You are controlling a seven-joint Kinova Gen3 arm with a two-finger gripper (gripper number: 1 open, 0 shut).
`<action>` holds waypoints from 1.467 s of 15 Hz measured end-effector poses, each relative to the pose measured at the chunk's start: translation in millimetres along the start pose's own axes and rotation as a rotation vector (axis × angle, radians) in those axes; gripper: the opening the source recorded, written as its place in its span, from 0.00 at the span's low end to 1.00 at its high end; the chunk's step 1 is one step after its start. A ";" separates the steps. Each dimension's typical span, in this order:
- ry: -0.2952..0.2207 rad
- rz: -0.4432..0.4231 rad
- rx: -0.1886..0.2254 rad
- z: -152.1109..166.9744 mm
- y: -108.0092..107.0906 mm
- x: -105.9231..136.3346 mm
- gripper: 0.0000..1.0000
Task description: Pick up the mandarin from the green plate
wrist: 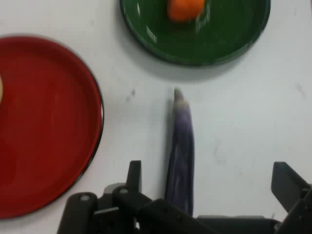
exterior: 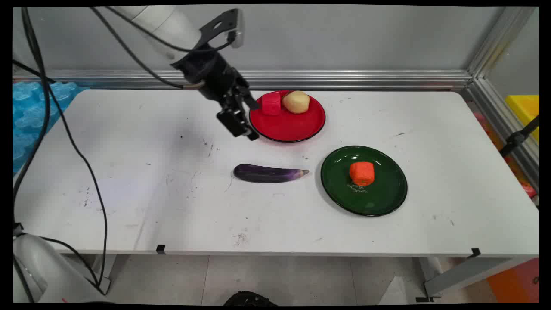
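My gripper (exterior: 243, 129) hangs above the table (exterior: 129, 181), just left of a red plate (exterior: 297, 127) and above and behind a purple eggplant (exterior: 269, 173). In the hand view the gripper (wrist: 209, 178) is open and holds nothing; the eggplant (wrist: 180, 156) lies on the table below, between the fingers, its pale tip pointing away. The red plate (wrist: 44, 136) carries a red block (exterior: 271, 103) and a potato (exterior: 296, 102). A green plate (exterior: 379, 198) to the right of the eggplant holds an orange block (exterior: 361, 173). The hand view shows that green plate (wrist: 214, 39) and orange block (wrist: 184, 9) at its top.
A metal rail (exterior: 344, 79) runs along the table's back edge and down the right side. Blue bubbled sheeting (exterior: 30, 112) lies off the table's left end. A yellow box (exterior: 523, 107) sits beyond the right rail. Black cables (exterior: 92, 172) hang at the left.
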 end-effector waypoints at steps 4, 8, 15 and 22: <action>0.052 0.010 -0.007 15.2 3.1 29.4 1.00; 0.087 0.032 -0.007 39.8 5.2 56.9 1.00; 0.112 0.075 -0.019 96.2 6.6 92.5 1.00; 0.098 0.109 -0.031 155.2 7.0 105.2 1.00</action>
